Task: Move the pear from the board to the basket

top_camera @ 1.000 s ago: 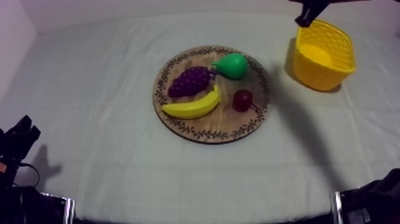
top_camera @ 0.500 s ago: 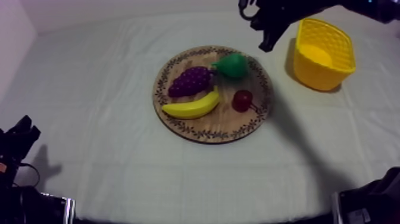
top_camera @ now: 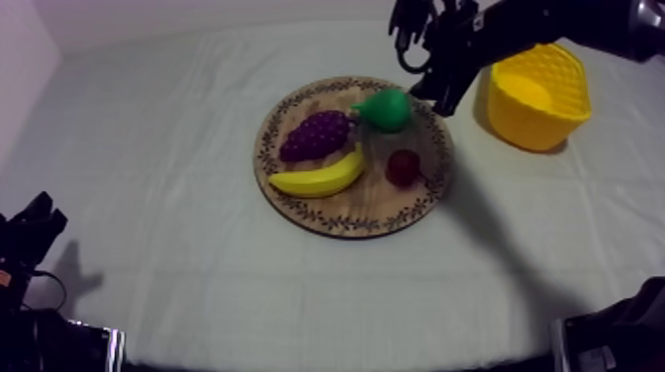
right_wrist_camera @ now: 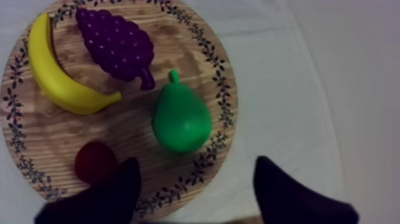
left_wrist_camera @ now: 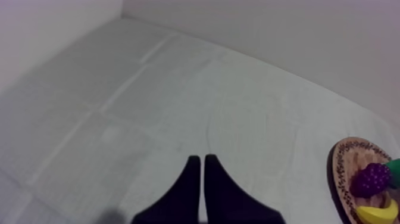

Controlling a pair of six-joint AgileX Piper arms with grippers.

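A second ago, right tool [top_camera: 424,81] up over the far edge of the yellow basket [top_camera: 534,124]. Half a second ago, out between basket and round wooden board [top_camera: 346,213]. Now right at the board's rim on the basket side, just beside the pear [top_camera: 386,109] — a short move in and down. Fingers wide apart, holding nothing. Fruit not shifted at all: pear, grapes [top_camera: 317,134], banana [top_camera: 322,176] and small red fruit [top_camera: 403,166] in the same spots on the board. Same for the left tool [left_wrist_camera: 202,179]: low at its own side of the tabletop [top_camera: 148,148], fingers pressed together, gripping nothing.

Meaning for the job: reach nearly done, grab not yet begun. Basket close by, so likely only a short carry after the lift.

Pear lying on its side near the board's far rim, toward the basket. Thin stem end toward the grapes, very near the grape stalk; fat round end toward the rim and the right tool. Long line of the pear running from grapes to rim. In the right wrist view, open fingers one on each side of that line, pear a bit ahead of them — probably a good line-up for a squeeze across the fat middle. Round and smooth, so maybe quick to roll if nudged on one side first.
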